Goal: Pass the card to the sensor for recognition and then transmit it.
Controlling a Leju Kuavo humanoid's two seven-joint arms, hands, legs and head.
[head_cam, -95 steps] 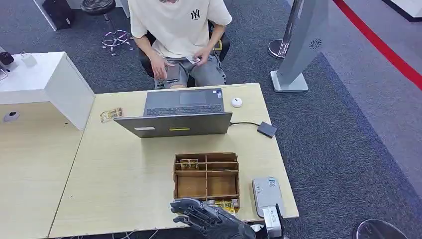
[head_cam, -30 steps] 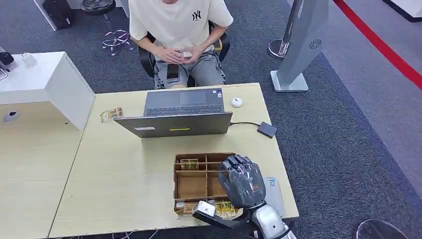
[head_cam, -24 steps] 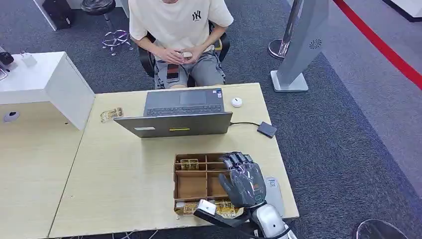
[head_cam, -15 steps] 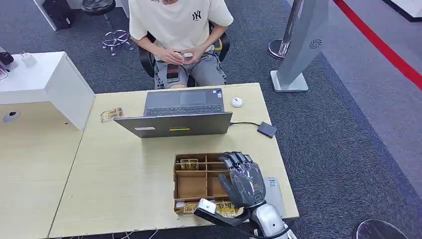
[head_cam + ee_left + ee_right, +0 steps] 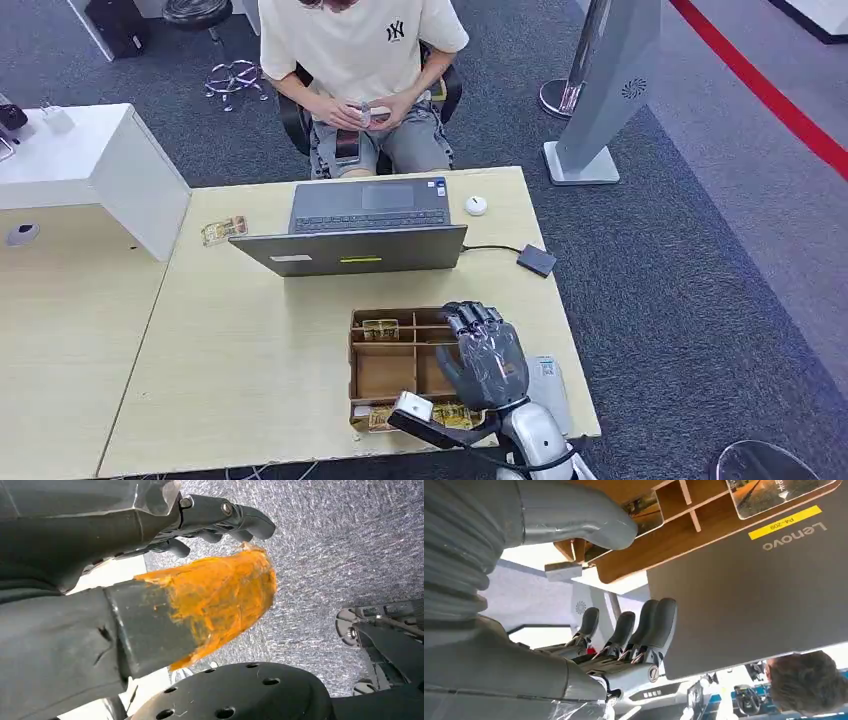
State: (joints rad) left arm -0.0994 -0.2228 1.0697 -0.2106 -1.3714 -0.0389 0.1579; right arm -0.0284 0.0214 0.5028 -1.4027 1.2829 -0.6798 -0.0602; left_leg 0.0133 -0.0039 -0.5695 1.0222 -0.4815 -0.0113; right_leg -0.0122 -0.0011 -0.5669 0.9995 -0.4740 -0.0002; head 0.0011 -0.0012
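My right hand [image 5: 485, 362] hovers over the right side of the brown wooden tray [image 5: 362, 352], fingers stretched toward the laptop and thumb [image 5: 420, 415] reaching left over the middle right compartment. Yellow cards [image 5: 451, 414] lie in the front compartment, nearer me than the thumb; another card [image 5: 380, 329] sits in the back-left compartment. The right wrist view shows the thumb [image 5: 574, 515] and fingers [image 5: 644, 625] apart with nothing between them, and the tray [image 5: 704, 530] beyond. A white device [image 5: 549, 378] lies right of the tray, partly behind the hand. My left hand [image 5: 200, 580], its thumb wrapped in orange tape, hangs over carpet holding nothing.
An open grey laptop [image 5: 360, 230] stands behind the tray, with a cable to a small black box [image 5: 536, 260]. A white mouse [image 5: 476, 205] and a loose card [image 5: 223, 230] lie on the table. A seated person [image 5: 360, 60] faces me. A white cabinet [image 5: 90, 165] stands left.
My right hand came in from the table's front edge and now hangs over the tray; in the last second it sank slightly. The person brought both hands together in the lap.
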